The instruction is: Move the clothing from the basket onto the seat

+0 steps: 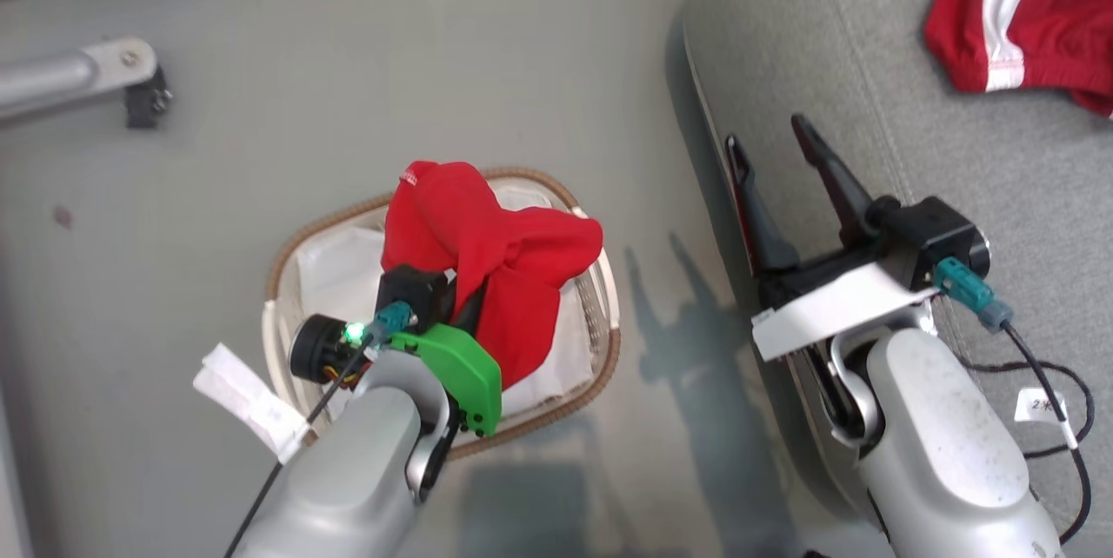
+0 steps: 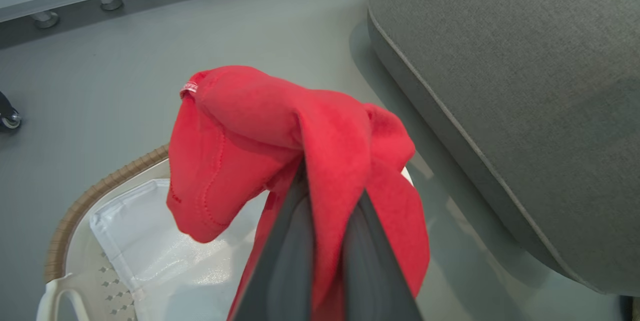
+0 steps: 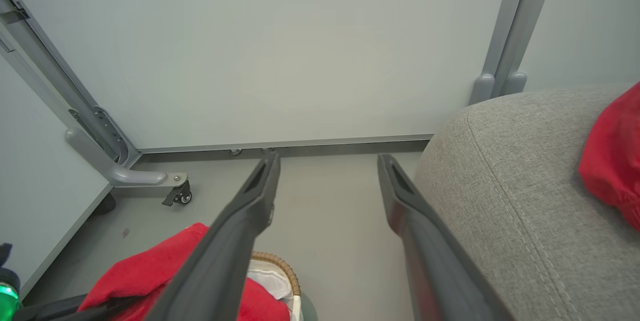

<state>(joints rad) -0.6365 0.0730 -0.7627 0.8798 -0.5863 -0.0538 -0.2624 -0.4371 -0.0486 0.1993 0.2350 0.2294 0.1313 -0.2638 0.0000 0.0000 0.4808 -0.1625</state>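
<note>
We see the left jaws clamped together on a plain bright red soft fabric garment [image 1: 500, 258], the two long dark fingers [image 2: 282, 261] pinching a thick fold between them. The cloth is bunched into a loose lump that drapes over both sides of the fingers. Its surface looks slightly fuzzy, a line of stitching runs down one lobe, and a small white tag [image 2: 189, 88] sits at its top edge. It hangs above the small oval cream-white perforated plastic basket with a brown woven rim [image 1: 611, 358], which stands on the grey floor [image 1: 391, 63] just beside the large grey woven-fabric seat cushion [image 1: 869, 63]. A thin white liner sheet [image 1: 335, 271] lies crumpled in the basket under the cloth. We cannot tell whether the lowest red fold touches it. The second garment, bright red with a broad white stripe [image 1: 1069, 19], lies crumpled on the seat, well apart from the basket. A narrow line of white stitching crosses the hem at the foot of the stripe. The right jaws stand wide apart and hold nothing, their dark fingers [image 1: 835, 180] over the seat's near edge in the head view.
</note>
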